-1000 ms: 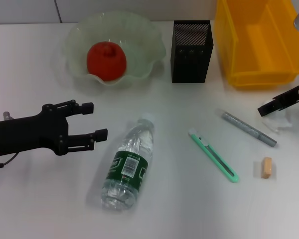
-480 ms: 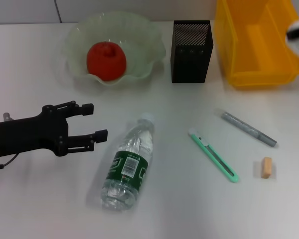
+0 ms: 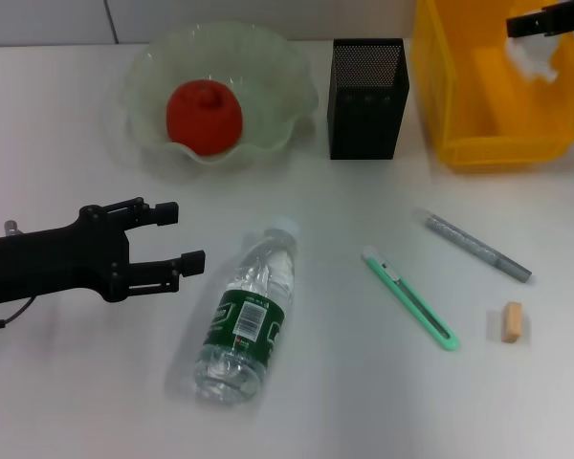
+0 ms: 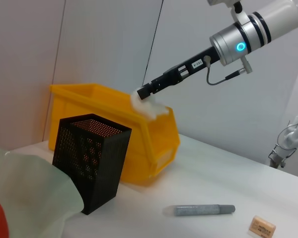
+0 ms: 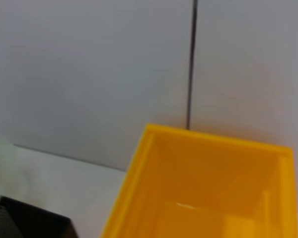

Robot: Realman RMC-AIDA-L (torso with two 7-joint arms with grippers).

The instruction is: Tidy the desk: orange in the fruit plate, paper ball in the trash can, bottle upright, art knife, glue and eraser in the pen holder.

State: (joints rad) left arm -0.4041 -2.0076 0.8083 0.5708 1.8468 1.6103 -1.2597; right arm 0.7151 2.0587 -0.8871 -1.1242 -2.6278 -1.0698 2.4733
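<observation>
My right gripper [image 3: 517, 26] is opening and letting go of the white paper ball [image 3: 535, 60] above the yellow trash bin [image 3: 459, 115]; the left wrist view shows this gripper [image 4: 145, 91], the ball [image 4: 150, 106] and the bin [image 4: 156, 144]. The orange [image 3: 204, 117] lies in the green fruit plate [image 3: 143, 81]. The clear bottle [image 3: 249, 316] lies on its side. My left gripper [image 3: 177, 234] is open just left of it. The green art knife [image 3: 409, 297], grey glue stick [image 3: 476, 247] and eraser [image 3: 512, 321] lie on the table, right of the bottle. The black mesh pen holder [image 3: 367, 96] stands between plate and bin.
The right wrist view looks down into the yellow bin [image 5: 203, 193], with a corner of the pen holder [image 5: 20, 220] beside it. A grey wall runs behind the table. The left wrist view also shows the pen holder [image 4: 92, 158], glue stick [image 4: 203, 209] and eraser [image 4: 261, 226].
My right gripper took the paper ball off the table at the right and carried it up and back, over the yellow bin. My left arm has not moved.
</observation>
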